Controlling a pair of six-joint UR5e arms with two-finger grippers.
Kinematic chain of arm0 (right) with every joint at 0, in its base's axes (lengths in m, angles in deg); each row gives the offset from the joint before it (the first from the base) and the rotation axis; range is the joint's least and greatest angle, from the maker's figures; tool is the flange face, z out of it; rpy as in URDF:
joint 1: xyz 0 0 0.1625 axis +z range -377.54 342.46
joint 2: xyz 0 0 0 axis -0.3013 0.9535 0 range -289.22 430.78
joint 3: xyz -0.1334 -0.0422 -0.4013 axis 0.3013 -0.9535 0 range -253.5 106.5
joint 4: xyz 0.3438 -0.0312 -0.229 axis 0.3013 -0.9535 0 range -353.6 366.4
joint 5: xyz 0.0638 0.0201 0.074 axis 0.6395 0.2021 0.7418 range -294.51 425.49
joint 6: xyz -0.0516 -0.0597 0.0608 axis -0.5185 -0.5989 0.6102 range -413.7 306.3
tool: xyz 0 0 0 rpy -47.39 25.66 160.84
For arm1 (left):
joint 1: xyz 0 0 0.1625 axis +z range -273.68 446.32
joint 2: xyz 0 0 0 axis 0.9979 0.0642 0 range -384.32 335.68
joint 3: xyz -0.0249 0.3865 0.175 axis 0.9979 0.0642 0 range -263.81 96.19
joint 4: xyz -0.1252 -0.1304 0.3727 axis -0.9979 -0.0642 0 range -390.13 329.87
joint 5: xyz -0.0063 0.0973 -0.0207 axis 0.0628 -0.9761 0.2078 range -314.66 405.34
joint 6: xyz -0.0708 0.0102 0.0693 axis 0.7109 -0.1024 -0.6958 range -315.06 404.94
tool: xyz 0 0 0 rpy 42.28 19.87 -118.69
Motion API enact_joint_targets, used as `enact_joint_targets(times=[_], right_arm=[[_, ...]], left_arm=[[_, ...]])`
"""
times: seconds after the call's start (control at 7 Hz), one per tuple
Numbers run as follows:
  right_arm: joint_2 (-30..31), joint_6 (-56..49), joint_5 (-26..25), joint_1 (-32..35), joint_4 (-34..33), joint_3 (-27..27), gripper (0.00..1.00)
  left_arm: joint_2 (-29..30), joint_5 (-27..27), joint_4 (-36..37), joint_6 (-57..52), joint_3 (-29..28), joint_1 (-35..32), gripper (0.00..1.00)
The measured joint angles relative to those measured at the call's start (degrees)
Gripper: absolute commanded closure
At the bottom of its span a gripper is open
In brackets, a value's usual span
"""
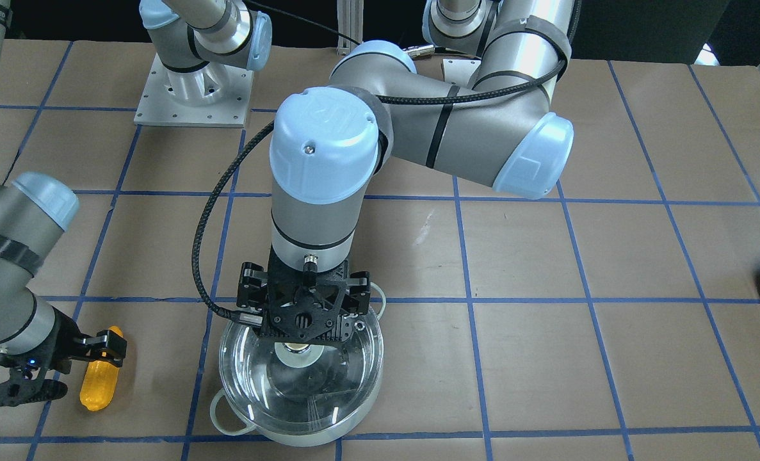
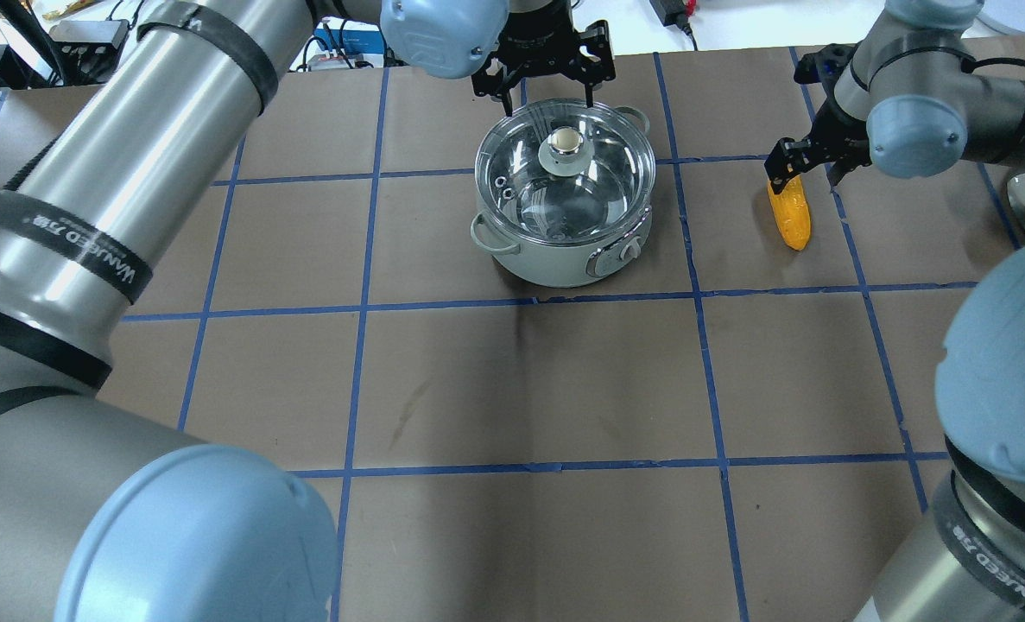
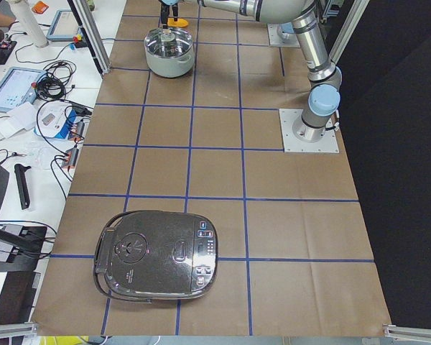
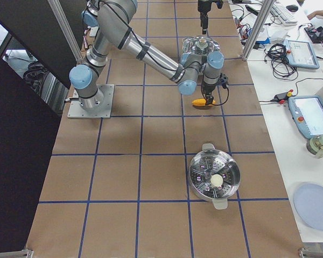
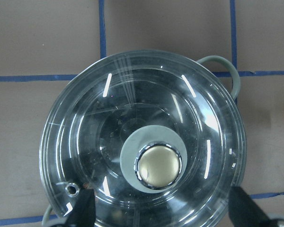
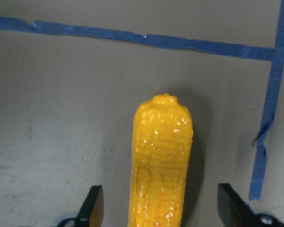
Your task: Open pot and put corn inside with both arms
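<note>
1. The pot [image 2: 555, 263] sits on the bench [image 2: 512, 389] with its glass lid [image 5: 85, 142] on, so nothing can go in yet. Opening it is the step in hand.
2. My left claw [image 2: 551, 99] hangs above the lid, pointing straight down. Its fingers are spread wide, one on each side of the brass-coloured knob [image 5: 158, 164], and it holds nothing. I judge it is wide so it can drop around the knob without bumping it.
3. In the left wrist view the knob sits a little ahead of the line between the fingers. I'd want it centred before closing, or the lid may tip as it lifts.
4. The corn [image 2: 790, 216] lies flat on the bench, well apart from the pot on my right side.
5. My right claw [image 6: 162, 208] is low over the cob's near end. It is open wide, with bare bench visible between each finger and the corn, so it is not gripping.
6. With an arm staged at each thing, the right could carry the corn in once the left clears the lid.
</note>
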Motion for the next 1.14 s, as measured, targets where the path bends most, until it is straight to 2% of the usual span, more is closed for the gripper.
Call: enact_joint_targets(times=[0.14,0.71,0.86,1.14], right_arm=[[-1.06,0.02,0.06,-0.06,-1.53,0.61,0.93],[-0.31,-0.05,-0.54,-0.2,-1.17,0.35,0.94],[1.71,-0.07,-0.55,-0.64,1.15,0.32,0.94],[9.56,-0.29,-0.61,-2.0,10.52,0.32,0.94]], left_arm=[[1.45,0.06,1.05,1.26,-0.02,-1.07,0.0],[2.91,-0.75,2.19,1.43,0.23,-2.21,0.0],[2.79,-1.02,2.2,1.25,0.32,-2.15,0.0],[2.75,-2.37,2.2,1.05,0.81,-1.97,0.0]])
